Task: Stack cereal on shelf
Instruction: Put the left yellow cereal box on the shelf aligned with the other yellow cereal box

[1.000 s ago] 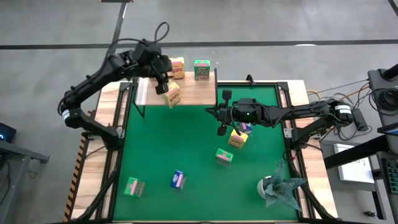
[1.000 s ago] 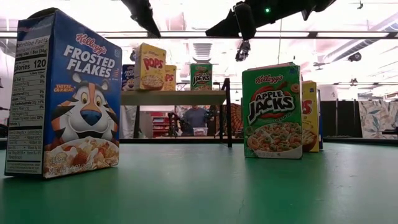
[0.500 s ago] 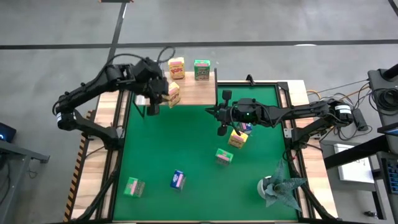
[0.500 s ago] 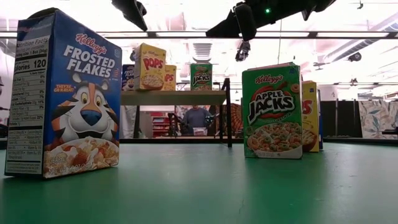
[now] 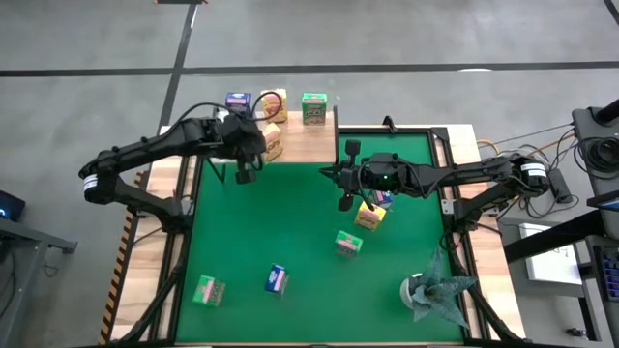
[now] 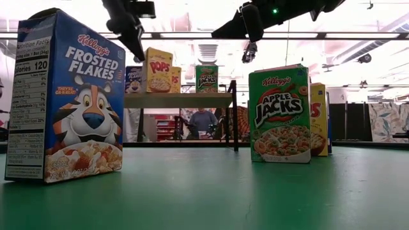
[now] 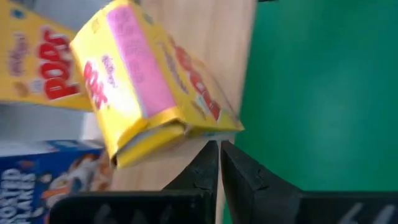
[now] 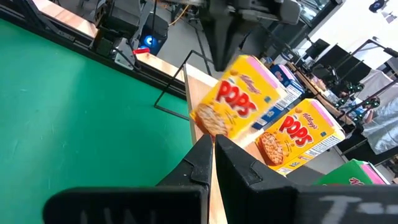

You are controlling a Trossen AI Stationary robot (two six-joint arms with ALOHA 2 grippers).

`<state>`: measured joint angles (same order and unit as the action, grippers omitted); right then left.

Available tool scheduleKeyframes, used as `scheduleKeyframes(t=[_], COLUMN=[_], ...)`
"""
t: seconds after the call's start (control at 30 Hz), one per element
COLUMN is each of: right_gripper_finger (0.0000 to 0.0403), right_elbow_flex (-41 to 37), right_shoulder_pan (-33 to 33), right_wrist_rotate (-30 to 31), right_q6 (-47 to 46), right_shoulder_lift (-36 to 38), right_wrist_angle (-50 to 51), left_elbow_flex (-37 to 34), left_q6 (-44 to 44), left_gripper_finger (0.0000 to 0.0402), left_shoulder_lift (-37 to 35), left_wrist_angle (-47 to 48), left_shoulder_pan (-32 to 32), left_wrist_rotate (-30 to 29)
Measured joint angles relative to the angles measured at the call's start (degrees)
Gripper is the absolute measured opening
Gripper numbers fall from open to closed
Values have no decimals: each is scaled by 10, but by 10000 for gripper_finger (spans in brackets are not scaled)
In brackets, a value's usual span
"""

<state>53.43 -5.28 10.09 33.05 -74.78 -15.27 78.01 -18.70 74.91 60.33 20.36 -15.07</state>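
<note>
Change: left gripper [image 5: 246,175] has swung off the shelf, its fingers now together, holding nothing; a blue cereal box [image 5: 238,101] it covered a second ago now shows.
Mat: large green mat [image 5: 290,222] lies beneath both grippers.
Shelf: light wooden board on black posts [image 5: 308,141] sits just beyond the left gripper.
Right gripper: right gripper [image 5: 343,201], fingers together and empty, hangs over the mat.
Shelf boxes: tilted yellow Pops box [image 7: 152,90] just ahead of the left gripper; second yellow box [image 5: 276,101] and green box [image 5: 313,107] farther off.
Mat boxes: yellow box [image 5: 369,216] beside the right gripper; green boxes [image 5: 348,243] [image 5: 207,290] and blue box [image 5: 277,279] well apart.
</note>
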Motion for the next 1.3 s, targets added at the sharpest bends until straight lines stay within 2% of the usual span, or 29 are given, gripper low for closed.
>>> scheduleKeyframes(t=[0.27, 0.4, 0.53, 0.6, 0.67, 0.7, 0.87, 0.93, 1.03, 1.2, 1.3], right_gripper_finger=[9, 9, 9, 9, 9, 9, 9, 9, 9, 9, 9], right_elbow_flex=[0, 0, 0, 0, 0, 0, 0, 0, 0, 0, 0], right_shoulder_pan=[0, 0, 0, 0, 0, 0, 0, 0, 0, 0, 0], right_wrist_rotate=[0, 0, 0, 0, 0, 0, 0, 0, 0, 0, 0], right_q6=[0, 0, 0, 0, 0, 0, 1, 2, 2, 6, 8], right_shoulder_lift=[0, 0, 0, 0, 0, 0, 0, 0, 0, 0, 0], right_wrist_angle=[0, 0, 0, 0, 0, 0, 1, 1, 1, 1, 1], left_elbow_flex=[-9, -9, -9, -7, -6, -7, -46, -78, -123, -170, -177], left_q6=[-2, 5, 51, 78, 95, 99, 65, 52, 41, 29, 28], left_gripper_finger=[0, 0, 0, 0, 0, 0, 0, 0, 0, 0, 0], left_shoulder_lift=[4, 6, 4, -2, -13, -19, -51, -61, -66, -62, -51], left_wrist_angle=[-65, -68, -78, -73, -61, -59, -97, -146, -194, -256, -276], left_shoulder_pan=[10, 16, 18, 17, 11, 8, -8, -10, -7, 3, 10], left_wrist_rotate=[-47, -116, -187, -200, -173, -138, 84, 103, 63, -78, -102])
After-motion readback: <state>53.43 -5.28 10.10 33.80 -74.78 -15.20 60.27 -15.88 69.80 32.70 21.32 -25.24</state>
